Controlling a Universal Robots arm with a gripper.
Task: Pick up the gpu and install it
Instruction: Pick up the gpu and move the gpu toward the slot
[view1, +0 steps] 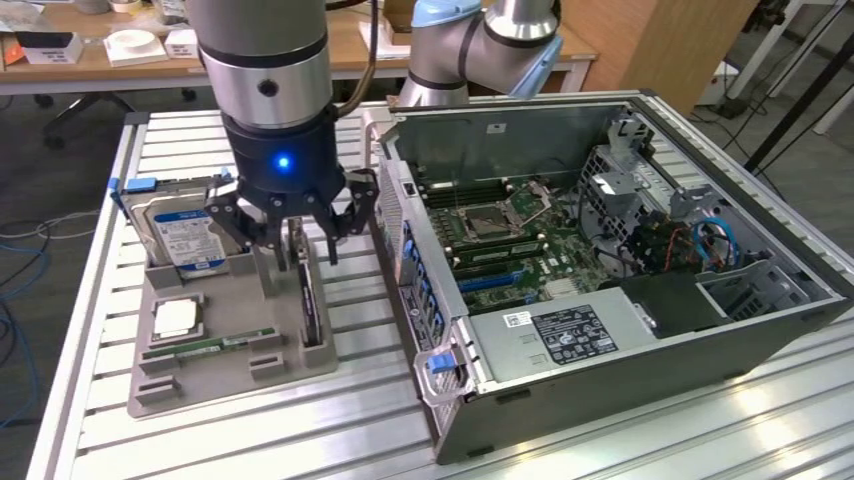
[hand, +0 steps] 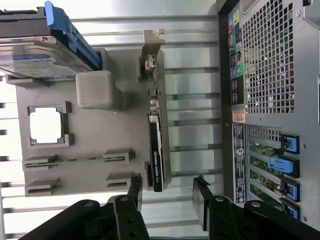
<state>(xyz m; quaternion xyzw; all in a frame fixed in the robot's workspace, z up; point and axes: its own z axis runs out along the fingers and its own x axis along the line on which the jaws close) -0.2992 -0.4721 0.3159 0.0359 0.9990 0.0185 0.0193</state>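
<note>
Gripper (view1: 307, 258) was hanging spread open right over the grey tray (view1: 220, 385), holding nothing, with its fingers lined up either side of the gpu (hand: 156, 131). The gpu stood on edge in its slot along the tray's side nearest the open PC case (view1: 747, 330), silver bracket toward the tray's hard drive (view1: 180, 225) end. My worry: the card's thin, so an off-centre close could catch its top edge, or tilt it and jam it in the slot.

a slatted metal table (view1: 267, 440) carries a grey parts holder (view1: 240, 300) beside an open computer case (view1: 641, 400).
</note>
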